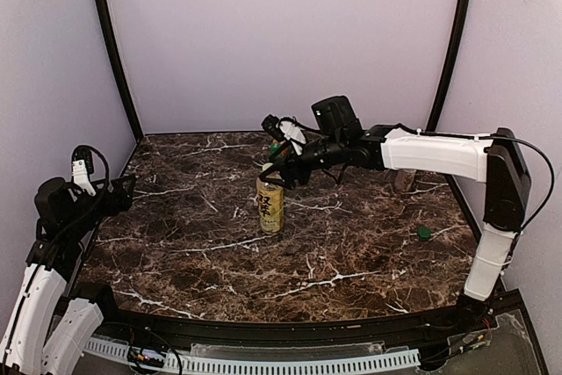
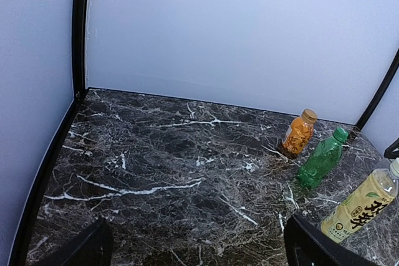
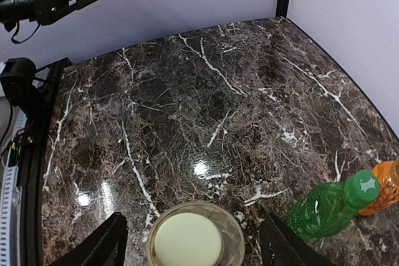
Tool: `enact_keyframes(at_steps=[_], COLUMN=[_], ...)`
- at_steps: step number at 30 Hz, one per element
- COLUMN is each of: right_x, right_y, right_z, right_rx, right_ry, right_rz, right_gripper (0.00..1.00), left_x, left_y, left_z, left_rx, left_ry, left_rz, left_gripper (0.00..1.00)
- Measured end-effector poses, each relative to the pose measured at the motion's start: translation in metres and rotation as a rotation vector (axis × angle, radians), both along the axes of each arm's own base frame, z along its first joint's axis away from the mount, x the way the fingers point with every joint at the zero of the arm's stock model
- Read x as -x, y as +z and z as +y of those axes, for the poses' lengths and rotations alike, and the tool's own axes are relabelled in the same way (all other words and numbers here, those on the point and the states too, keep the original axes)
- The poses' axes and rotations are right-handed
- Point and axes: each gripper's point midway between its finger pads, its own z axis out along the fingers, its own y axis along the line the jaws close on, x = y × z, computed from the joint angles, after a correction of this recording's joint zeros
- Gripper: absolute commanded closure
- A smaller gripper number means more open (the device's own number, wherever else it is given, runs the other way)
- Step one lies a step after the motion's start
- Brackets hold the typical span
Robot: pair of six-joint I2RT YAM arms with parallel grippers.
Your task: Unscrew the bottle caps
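Observation:
The tall yellow bottle stands upright mid-table with its pale cap on. My right gripper hovers just above it, open, with a finger on each side of the cap and not touching it. The green bottle and the squat orange bottle stand close together beyond it, both capped. They also show in the left wrist view, green and orange. A clear bottle seems to peek out behind my right forearm. My left gripper is open and empty at the far left.
A loose green cap lies on the marble table at the right. Pale walls close in the back and sides. My right arm reaches across the back half of the table.

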Motion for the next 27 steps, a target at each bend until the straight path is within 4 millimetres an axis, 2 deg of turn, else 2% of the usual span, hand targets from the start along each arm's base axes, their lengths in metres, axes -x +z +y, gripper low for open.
enact_keyframes(at_steps=[7, 14, 21, 24, 27], right_x=[0.001, 0.006, 0.013, 0.013, 0.012], right_y=[-0.003, -0.001, 0.004, 0.024, 0.055], right_z=[0.001, 0.004, 0.005, 0.010, 0.021], right_rx=[0.005, -0.004, -0.009, -0.054, -0.156], right_ry=[0.009, 0.041, 0.064, 0.044, 0.013], right_rz=[-0.004, -0.006, 0.049, 0.104, 0.160], right_gripper=[0.72, 0.99, 1.00, 1.00, 1.00], left_x=[0.000, 0.001, 0.008, 0.013, 0.021], left_y=[0.002, 0.004, 0.012, 0.014, 0.012], left_z=[-0.003, -0.011, -0.036, -0.053, -0.076], left_rx=[0.003, 0.003, 0.013, 0.012, -0.019], left_ry=[-0.015, -0.064, -0.222, -0.331, -0.462], left_rz=[-0.007, -0.018, -0.050, -0.059, -0.050], left_gripper=[0.05, 0.09, 0.15, 0.15, 0.11])
